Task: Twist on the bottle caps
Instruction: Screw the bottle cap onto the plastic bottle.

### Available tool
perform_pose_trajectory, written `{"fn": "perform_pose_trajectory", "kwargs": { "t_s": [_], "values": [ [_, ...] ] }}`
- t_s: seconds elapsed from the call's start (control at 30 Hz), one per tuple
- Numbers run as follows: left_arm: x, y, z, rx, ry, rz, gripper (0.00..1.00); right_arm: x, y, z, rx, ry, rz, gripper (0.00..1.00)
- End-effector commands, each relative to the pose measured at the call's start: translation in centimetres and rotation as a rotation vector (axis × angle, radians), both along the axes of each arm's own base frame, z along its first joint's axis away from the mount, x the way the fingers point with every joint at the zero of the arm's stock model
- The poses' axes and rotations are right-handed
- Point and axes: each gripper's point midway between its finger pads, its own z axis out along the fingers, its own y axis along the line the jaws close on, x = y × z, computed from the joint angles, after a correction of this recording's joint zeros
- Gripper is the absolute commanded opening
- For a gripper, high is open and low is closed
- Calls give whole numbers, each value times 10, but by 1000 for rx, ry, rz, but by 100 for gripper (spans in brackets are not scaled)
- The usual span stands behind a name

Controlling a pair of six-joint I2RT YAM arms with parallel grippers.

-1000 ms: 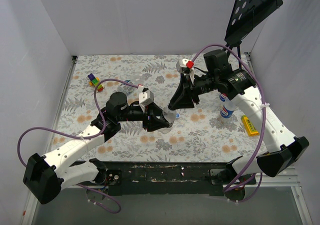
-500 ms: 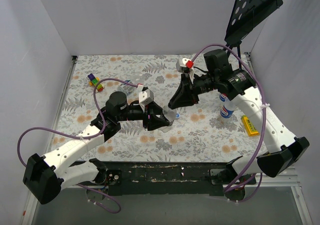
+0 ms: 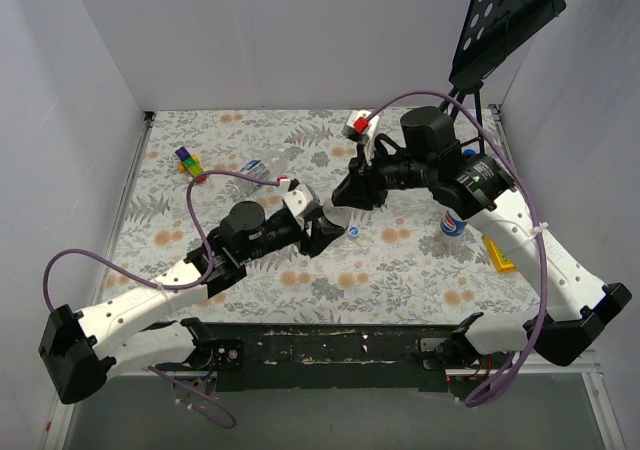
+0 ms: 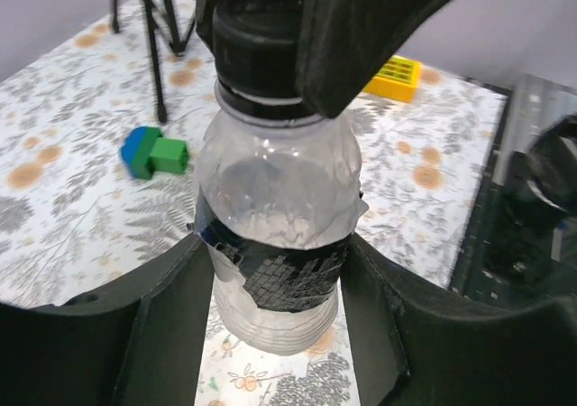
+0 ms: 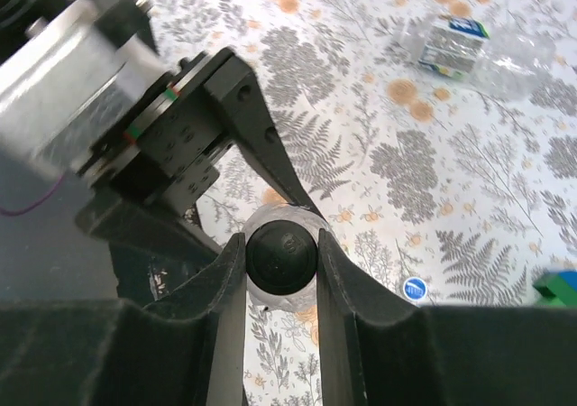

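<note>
In the left wrist view a clear bottle (image 4: 275,198) with a dark torn label stands upright off the table. My left gripper (image 4: 275,289) is shut on its lower body. A black cap (image 4: 257,50) sits on the bottle's neck. The right wrist view looks straight down on that cap (image 5: 281,254), with my right gripper (image 5: 281,253) shut on it, one finger at each side. From above, the two grippers, left (image 3: 325,232) and right (image 3: 345,198), meet over the middle of the table. A loose blue cap (image 3: 353,232) lies on the table just beside them.
Another bottle (image 3: 452,222) stands upright at the right, next to a yellow block (image 3: 497,253). A bottle (image 3: 262,167) lies on its side at the back left, near multicoloured blocks (image 3: 188,162). A green-and-blue block (image 4: 153,152) lies beyond the held bottle. A black stand's legs (image 4: 153,54) rise behind.
Both grippers and the bottle have shifted a little toward the back of the table. The right wrist has turned and its arm has swung left. The right jaws closed further on the cap.
</note>
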Motion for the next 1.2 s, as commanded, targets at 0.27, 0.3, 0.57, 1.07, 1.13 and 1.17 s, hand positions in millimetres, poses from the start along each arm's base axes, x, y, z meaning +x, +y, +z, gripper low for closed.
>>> {"fn": "perform_pose_trajectory", "kwargs": {
  "t_s": [0.27, 0.3, 0.57, 1.07, 1.13, 1.17],
  "values": [
    [37, -3, 41, -77, -218, 463, 0, 57, -12, -59, -265, -8, -546, 1],
    [37, -4, 38, -80, -204, 465, 1, 58, -12, -60, -270, -13, -551, 1],
    [25, -1, 18, -100, -87, 429, 59, 66, -32, -67, -277, -34, -591, 1],
    [77, 76, 20, -169, 231, 460, 98, 117, -152, -107, -300, -67, -940, 1],
    [93, 104, 14, -192, 264, 529, 98, 123, -166, -113, -291, -74, -989, 1],
    [99, 117, 11, -208, 278, 554, 98, 126, -172, -115, -275, -78, -1015, 1]
  ]
}}
